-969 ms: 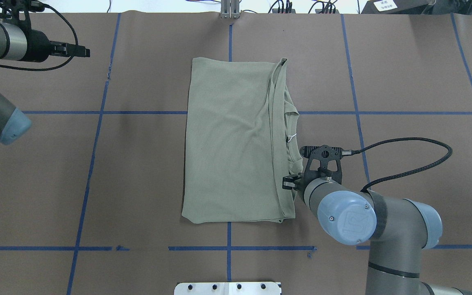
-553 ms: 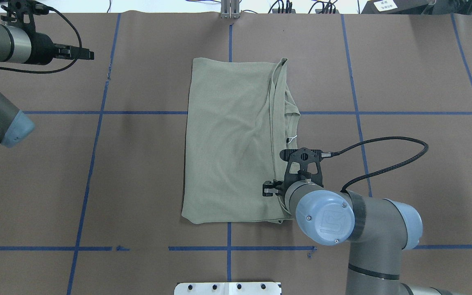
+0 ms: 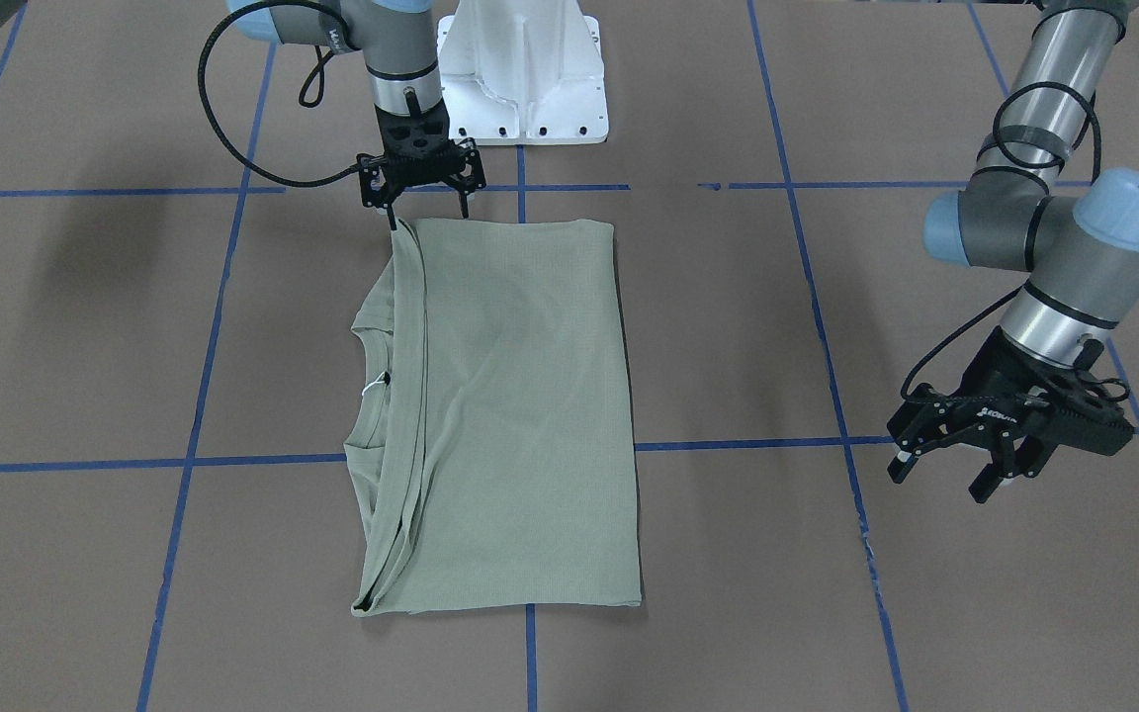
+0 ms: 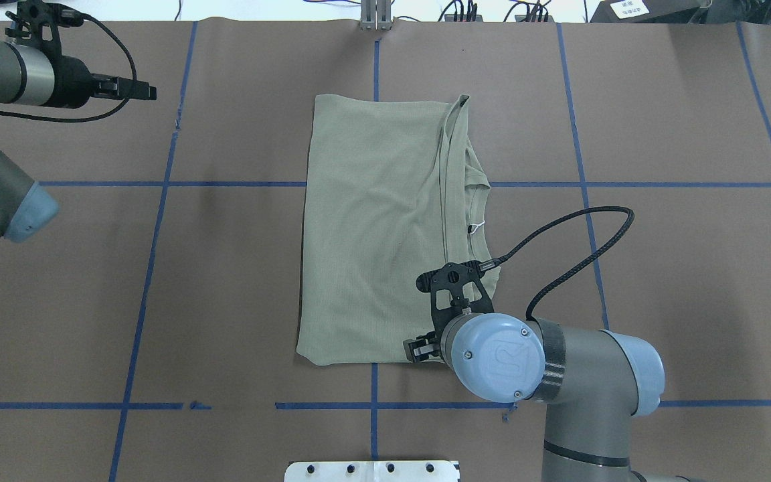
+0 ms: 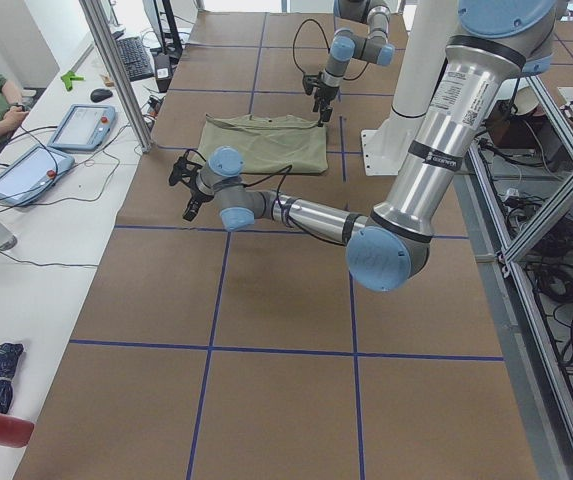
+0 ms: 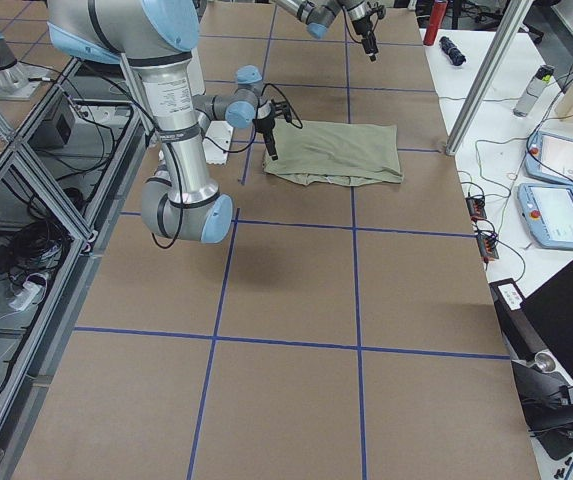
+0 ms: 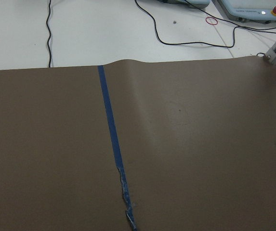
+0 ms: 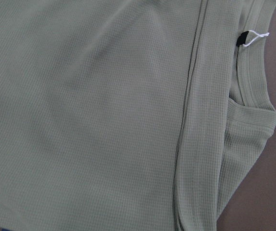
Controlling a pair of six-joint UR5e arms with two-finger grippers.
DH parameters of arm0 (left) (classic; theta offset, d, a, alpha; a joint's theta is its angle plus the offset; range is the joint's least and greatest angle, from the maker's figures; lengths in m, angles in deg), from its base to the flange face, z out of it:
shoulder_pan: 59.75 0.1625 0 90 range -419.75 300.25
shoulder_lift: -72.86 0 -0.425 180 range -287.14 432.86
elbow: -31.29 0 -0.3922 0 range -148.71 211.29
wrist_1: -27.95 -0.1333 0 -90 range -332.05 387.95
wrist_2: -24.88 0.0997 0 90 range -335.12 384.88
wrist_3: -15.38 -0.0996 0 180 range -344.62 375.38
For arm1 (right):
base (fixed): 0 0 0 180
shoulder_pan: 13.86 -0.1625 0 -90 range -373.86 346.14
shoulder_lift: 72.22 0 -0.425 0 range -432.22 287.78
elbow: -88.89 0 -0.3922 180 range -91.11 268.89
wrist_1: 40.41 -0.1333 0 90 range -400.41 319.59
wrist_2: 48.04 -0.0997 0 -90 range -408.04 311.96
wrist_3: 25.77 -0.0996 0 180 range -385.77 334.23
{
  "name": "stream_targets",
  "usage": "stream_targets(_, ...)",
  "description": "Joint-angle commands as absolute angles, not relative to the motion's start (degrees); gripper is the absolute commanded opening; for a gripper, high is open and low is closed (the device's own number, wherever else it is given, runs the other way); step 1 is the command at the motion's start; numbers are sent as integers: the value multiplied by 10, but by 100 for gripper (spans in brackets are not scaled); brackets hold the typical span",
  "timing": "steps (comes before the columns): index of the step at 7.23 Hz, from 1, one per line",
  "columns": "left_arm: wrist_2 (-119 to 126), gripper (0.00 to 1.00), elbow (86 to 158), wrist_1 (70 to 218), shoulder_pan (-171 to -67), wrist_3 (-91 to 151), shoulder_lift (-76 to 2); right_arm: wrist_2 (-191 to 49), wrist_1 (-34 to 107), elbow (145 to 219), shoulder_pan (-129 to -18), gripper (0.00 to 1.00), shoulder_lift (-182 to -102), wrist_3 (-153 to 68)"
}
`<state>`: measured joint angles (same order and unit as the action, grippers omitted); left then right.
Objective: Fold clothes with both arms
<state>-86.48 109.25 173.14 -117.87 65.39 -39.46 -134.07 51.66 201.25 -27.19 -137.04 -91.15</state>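
The sage-green shirt (image 4: 372, 227) lies folded flat as a tall rectangle at mid-table, its neckline and white label loop (image 4: 478, 226) along the right edge. It also shows in the front-facing view (image 3: 510, 396) and fills the right wrist view (image 8: 104, 120). My right gripper (image 3: 429, 218) is open, pointing down over the shirt's corner nearest the robot; from overhead it is mostly hidden under its wrist (image 4: 492, 361). My left gripper (image 3: 937, 485) is open and empty, held above bare table far from the shirt, at the far left overhead (image 4: 144, 90).
The white pedestal base (image 3: 520, 89) stands at the table's near edge. Blue tape lines (image 4: 158, 184) grid the brown table cover. The right arm's black cable (image 4: 573, 248) loops beside the shirt. An operators' bench with tablets (image 5: 76, 130) runs along the far side.
My right arm has moved down and left in the overhead view, from the shirt's right edge to its near right corner. My left gripper has edged slightly right.
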Motion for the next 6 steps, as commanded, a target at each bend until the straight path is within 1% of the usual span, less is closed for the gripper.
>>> stream_targets(1,-865,100,1093,1731,-1177,655,-395,-1337,516,2011,-266,100,-1384,-896)
stream_targets(4,-864,100,1093,1731,-1172,665,-395,-1337,513,2010,-271,100,-1395,-884)
stream_targets(5,-863,100,1093,1731,-1171,665,-395,-1337,511,2011,-270,98,-1405,-886)
stream_targets(6,-863,100,1096,1731,-1171,665,-395,-1337,510,2011,-269,82,-1407,-889)
